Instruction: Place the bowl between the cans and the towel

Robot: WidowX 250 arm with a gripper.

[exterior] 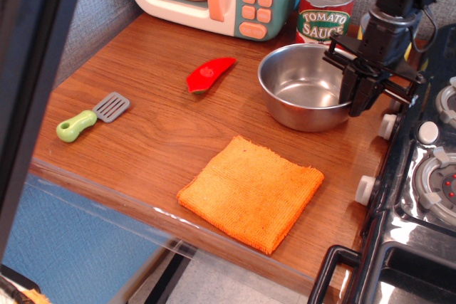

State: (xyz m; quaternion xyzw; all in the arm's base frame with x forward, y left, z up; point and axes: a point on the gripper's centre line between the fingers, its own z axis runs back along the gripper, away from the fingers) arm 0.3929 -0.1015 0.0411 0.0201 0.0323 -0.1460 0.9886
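Bowl of shiny steel sits upright on the wooden counter, just in front of the tomato sauce can and short of the orange towel. The black gripper stands at its right rim, fingers clamped on the bowl's wall. A red pepper lies to the left, a green-handled spatula farther left.

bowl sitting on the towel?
No, the bowl rests on the bare wooden counter behind the orange towel, with a strip of wood showing between them.
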